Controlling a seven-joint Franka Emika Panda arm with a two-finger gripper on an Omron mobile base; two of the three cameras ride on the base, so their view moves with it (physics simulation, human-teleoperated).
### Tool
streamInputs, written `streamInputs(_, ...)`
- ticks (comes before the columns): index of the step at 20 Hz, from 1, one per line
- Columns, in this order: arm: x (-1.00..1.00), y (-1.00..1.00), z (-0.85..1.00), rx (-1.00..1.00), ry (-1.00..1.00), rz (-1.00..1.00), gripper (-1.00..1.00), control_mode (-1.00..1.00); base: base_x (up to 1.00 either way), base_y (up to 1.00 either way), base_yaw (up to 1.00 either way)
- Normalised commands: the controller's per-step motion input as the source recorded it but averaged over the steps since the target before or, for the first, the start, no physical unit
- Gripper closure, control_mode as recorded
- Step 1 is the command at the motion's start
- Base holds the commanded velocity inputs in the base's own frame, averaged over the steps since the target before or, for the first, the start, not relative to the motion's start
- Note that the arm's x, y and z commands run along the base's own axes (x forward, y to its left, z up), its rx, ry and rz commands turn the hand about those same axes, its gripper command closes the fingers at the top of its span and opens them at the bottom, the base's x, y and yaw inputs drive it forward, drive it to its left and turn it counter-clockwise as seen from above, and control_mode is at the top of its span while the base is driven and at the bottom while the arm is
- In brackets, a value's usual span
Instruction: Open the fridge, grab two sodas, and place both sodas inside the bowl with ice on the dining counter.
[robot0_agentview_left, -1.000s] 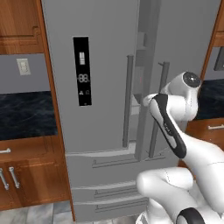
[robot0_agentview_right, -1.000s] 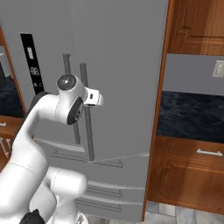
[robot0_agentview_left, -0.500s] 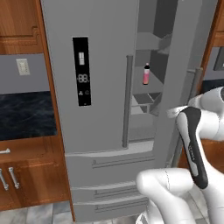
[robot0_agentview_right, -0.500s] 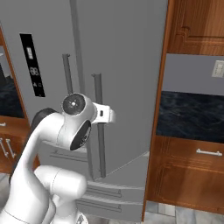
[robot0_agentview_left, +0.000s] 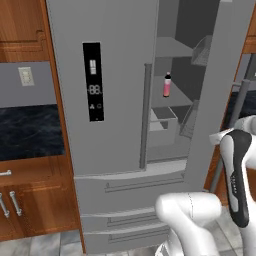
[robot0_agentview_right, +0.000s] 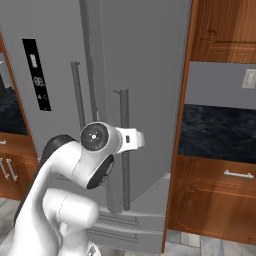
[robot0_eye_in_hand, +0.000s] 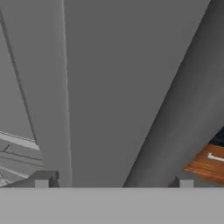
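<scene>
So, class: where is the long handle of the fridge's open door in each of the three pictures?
Left base view: the handle slants down the right edge, above the arm.
Right base view: an upright bar at the centre, behind the hand.
Hand view: probably the dark diagonal band on the right.
Shared landmark: the plain grey open door.
</scene>
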Motion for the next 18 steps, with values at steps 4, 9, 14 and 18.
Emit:
streamInputs(4, -0.87, 0.34, 0.66, -0.18, 0.00, 0.00, -1.00, -1.00, 0.00, 0.00, 0.00)
streamInputs(9, -0.68, 0.47, 0.70, -0.22, 0.00, 0.00, -1.00, -1.00, 0.00, 0.00, 0.00)
streamInputs(14, -0.31, 0.84, 0.48, -0.27, 0.08, 0.01, -1.00, -1.00, 0.00, 0.00, 0.00)
streamInputs(18, 0.27, 1.00, 0.22, -0.31, 0.16, 0.02, -1.00, -1.00, 0.00, 0.00, 0.00)
